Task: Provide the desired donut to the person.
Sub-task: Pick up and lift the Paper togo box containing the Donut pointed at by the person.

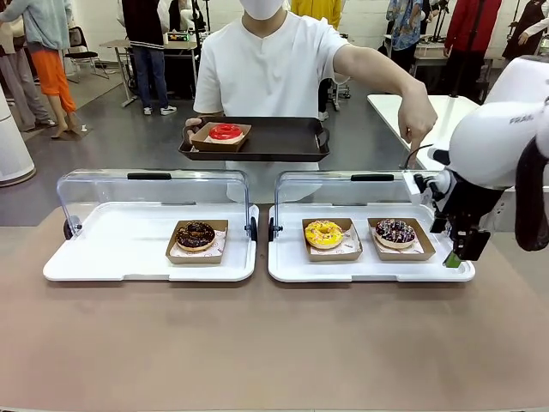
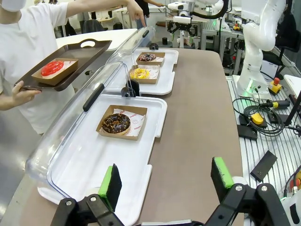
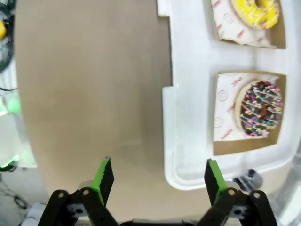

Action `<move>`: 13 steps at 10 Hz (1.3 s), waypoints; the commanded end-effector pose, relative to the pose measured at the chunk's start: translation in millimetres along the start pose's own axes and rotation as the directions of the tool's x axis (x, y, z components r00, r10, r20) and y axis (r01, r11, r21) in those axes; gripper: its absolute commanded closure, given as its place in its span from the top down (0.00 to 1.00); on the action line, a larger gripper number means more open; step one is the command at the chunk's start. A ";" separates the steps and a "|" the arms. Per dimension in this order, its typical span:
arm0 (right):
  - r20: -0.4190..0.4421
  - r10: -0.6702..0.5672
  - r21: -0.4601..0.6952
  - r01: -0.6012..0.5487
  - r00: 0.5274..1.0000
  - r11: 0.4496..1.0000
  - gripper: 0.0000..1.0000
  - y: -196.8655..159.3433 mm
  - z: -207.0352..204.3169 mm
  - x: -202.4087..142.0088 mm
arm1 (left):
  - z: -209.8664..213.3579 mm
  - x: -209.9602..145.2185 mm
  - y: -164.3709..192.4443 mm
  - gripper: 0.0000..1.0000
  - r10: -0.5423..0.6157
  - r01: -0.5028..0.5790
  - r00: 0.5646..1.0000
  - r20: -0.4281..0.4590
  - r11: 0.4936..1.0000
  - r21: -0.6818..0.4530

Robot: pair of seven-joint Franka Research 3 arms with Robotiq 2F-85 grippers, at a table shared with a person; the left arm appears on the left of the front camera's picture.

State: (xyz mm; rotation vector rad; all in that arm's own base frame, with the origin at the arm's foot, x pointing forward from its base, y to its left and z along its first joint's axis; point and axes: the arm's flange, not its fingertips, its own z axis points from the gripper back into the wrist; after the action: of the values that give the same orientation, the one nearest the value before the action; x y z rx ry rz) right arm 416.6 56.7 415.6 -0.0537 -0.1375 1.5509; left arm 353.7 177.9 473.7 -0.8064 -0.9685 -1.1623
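— One sprinkled donut (image 1: 395,231), I'd judge: by the right edge of the right tray (image 1: 369,268), near the person's pointing hand (image 1: 418,116).
— Which arm?
— My right gripper (image 1: 459,256), jaws spread, just off that edge; my left gripper (image 2: 167,181), spread too, is farther.

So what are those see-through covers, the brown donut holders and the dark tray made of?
Covers: clear glossy plastic, seemingly; you see through them and they glint. Brown holders: matte cardboard, judging by folded edges. Dark tray: probably smooth moulded plastic, with faint sheen; hard to be sure.
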 end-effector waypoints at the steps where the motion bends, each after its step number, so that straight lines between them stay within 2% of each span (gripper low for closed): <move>1: -0.012 0.040 -0.013 -0.040 0.999 0.999 1.00 -17.1 -20.6 1.8 | 0.4 0.0 -0.9 1.00 -0.007 0.007 1.000 0.018 1.000 0.002; 4: -0.041 0.018 0.051 -0.016 0.999 0.999 1.00 -33.3 -51.1 5.5 | 0.4 0.0 -0.9 1.00 -0.007 0.007 1.000 0.018 1.000 0.002; 7: -0.053 0.001 0.053 0.002 0.999 0.999 1.00 -40.3 -58.5 8.5 | 0.4 0.0 -0.9 1.00 -0.007 0.007 1.000 0.018 1.000 0.002; 8: -0.108 -0.169 -0.006 0.169 0.980 0.986 1.00 -34.1 -53.5 15.2 | 0.4 0.0 -0.9 1.00 -0.007 0.007 1.000 0.018 1.000 0.002; 9: -0.026 0.018 0.065 -0.017 1.000 0.998 1.00 -36.3 -60.6 6.9 | 0.4 0.0 -0.9 1.00 -0.007 0.007 1.000 0.018 1.000 0.002; 13: -0.039 -0.011 0.053 0.013 0.999 0.998 1.00 -36.9 -58.1 10.0 | 0.4 0.0 -0.9 1.00 -0.007 0.007 1.000 0.018 1.000 0.002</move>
State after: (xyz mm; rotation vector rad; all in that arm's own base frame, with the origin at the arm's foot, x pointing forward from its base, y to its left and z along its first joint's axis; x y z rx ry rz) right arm 460.3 68.8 362.9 -0.0402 -0.0641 1.5538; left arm 353.6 178.0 473.6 -0.8063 -0.9683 -1.1617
